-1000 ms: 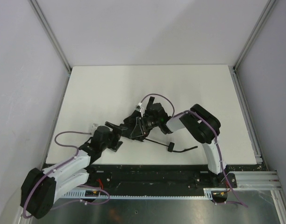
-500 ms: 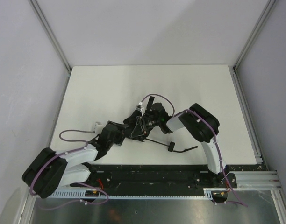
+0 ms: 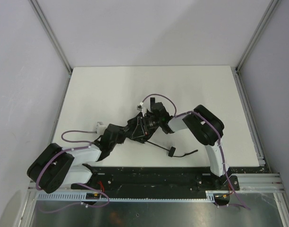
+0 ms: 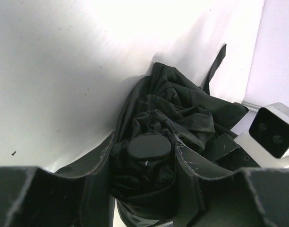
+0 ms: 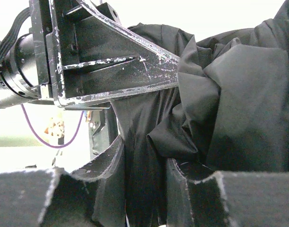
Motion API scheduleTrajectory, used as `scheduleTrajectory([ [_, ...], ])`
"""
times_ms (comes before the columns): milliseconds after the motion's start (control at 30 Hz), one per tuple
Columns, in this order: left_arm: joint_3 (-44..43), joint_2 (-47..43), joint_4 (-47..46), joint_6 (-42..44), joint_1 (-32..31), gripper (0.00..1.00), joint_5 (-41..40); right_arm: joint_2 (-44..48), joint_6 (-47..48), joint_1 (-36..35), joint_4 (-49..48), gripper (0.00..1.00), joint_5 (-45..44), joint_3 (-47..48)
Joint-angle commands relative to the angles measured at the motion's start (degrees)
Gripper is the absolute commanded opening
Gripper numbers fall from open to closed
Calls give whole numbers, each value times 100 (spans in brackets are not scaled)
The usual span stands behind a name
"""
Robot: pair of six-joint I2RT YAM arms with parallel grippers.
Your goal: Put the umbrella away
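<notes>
**Shaft of the umbrella (image 3: 158, 144) points near-right, away from a double grip**

The left end effector (image 4: 142, 156) is clamped on bunched black canopy fabric. The right end effector (image 5: 142, 165) pinches a fold of the same cloth just beside it. From this bundle the shaft lies along the bench (image 3: 111, 90), slanting toward the near right. It ends at the knob handle (image 3: 172, 151), which is nearer the right arm's base.
</notes>
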State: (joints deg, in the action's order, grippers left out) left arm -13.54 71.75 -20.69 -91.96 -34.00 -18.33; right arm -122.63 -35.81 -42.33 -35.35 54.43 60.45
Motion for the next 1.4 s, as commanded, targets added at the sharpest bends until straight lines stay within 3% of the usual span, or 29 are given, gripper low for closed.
scheduleTrajectory([
  [0,85,-22,332,770,-19,1,48,119,624,-40,2420,37,-687,-157],
  [167,10,-77,858,821,-14,0,172,1294,1316,154,2965,60,-1388,22],
  [300,-382,0,1748,793,6,0,309,2305,2303,103,3412,68,-2307,29],
  [533,-768,397,2541,688,189,0,772,3161,4313,-1130,3686,70,-4726,-192],
  [867,-1251,899,3134,930,526,0,1154,2243,5387,-2357,2001,65,-7328,-582],
  [1100,-1545,1116,3405,1062,614,0,1283,1242,5415,-2353,1824,49,-7743,-433],
  [1267,-1612,1187,3439,1059,622,0,1333,976,4971,-2233,2364,11,-7251,-349],
  [1300,-1627,1168,3440,1076,627,3,1302,959,4830,-2186,2519,6,-7068,-336],
  [1367,-1672,1127,3429,1137,650,19,1243,901,4572,-2068,2813,1,-6526,-309],
])
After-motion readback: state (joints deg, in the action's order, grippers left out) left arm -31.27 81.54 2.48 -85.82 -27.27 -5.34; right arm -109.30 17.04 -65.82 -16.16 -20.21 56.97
